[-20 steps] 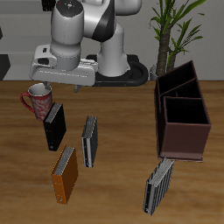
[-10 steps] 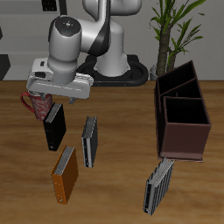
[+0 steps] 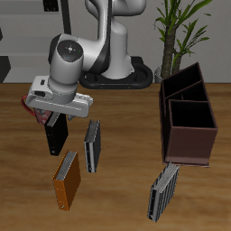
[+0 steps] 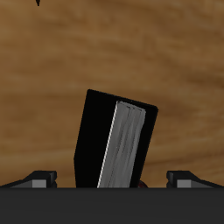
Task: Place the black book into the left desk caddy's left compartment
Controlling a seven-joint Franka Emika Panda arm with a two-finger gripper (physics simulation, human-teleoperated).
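Note:
The black book [image 3: 57, 137] stands on the table toward the back, with its pale page edges showing in the wrist view [image 4: 121, 144]. My gripper [image 3: 56, 116] hangs directly above the book, close to its top, open and empty. In the wrist view the gripper [image 4: 112, 180] straddles the book, with one fingertip [image 4: 40, 178] on each side and clear of the cover. The left desk caddy [image 3: 192, 135], a dark maroon box with a divider, stands far across the table from the book.
A red mug [image 3: 34, 103] sits just behind the gripper, mostly hidden by it. A grey-and-black striped book [image 3: 92, 145] stands beside the black book. An orange-brown book [image 3: 67, 179] and another striped book [image 3: 163, 190] stand nearer the front edge. A plant [image 3: 185, 27] is behind the caddy.
The gripper has come forward and down from beside the mug to just above the black book. The books and caddy have not moved.

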